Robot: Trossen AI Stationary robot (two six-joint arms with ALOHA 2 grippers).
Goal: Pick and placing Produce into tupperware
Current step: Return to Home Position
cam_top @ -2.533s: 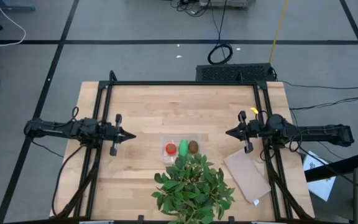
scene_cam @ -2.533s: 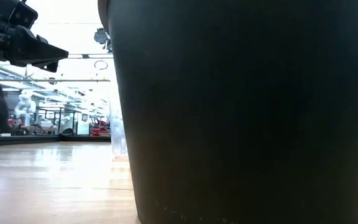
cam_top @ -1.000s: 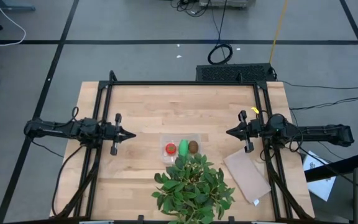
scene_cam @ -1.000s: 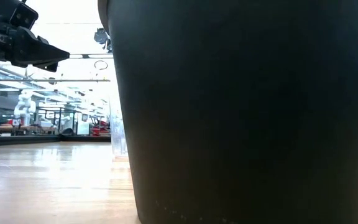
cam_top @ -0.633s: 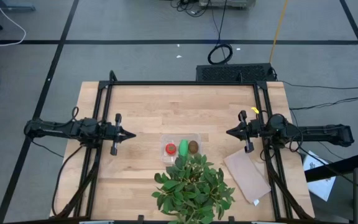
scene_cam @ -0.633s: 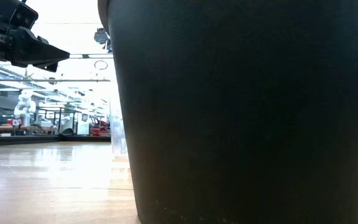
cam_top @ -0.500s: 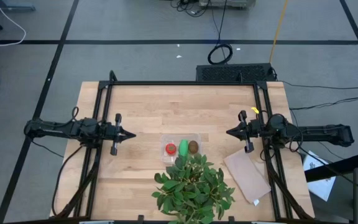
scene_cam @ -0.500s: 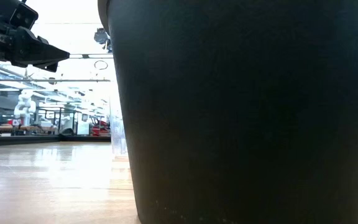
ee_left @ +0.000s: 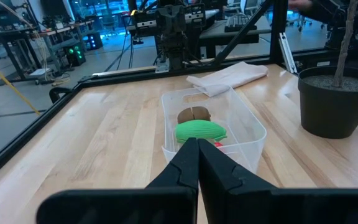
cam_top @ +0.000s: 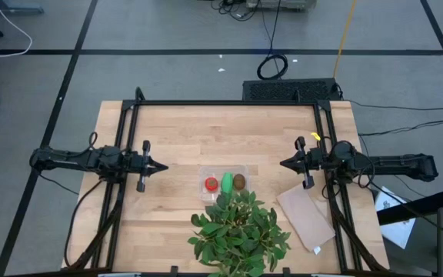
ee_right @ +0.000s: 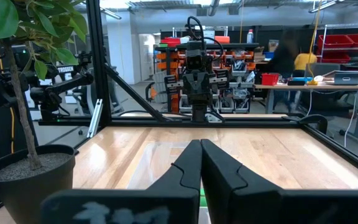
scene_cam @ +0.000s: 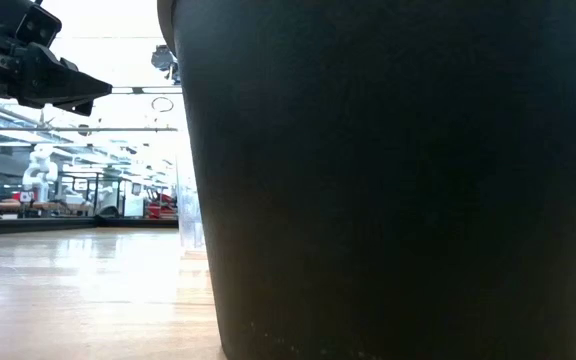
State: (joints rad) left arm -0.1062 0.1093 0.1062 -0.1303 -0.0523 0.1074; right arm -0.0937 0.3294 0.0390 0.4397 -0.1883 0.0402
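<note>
The clear tupperware (cam_top: 223, 168) sits in the middle of the wooden table. Inside it, in a row, lie the red tomato (cam_top: 211, 184), the bright green piece (cam_top: 227, 183) and the brown kiwi-like ball (cam_top: 239, 181). The left wrist view shows the green piece (ee_left: 201, 130) and the brown ball (ee_left: 194, 115) resting on the container's floor. My left gripper (cam_top: 162, 167) hovers shut to the container's left, pointing at it. My right gripper (cam_top: 283, 163) hovers shut to its right, pointing at it too. Neither gripper carries anything.
A leafy plant (cam_top: 239, 231) in a black pot (ee_left: 337, 102) stands just nearer than the container; the pot fills most of the low view (scene_cam: 398, 180). A flat tan sheet (cam_top: 306, 218) lies at the near right. A black frame (cam_top: 229, 103) borders the table.
</note>
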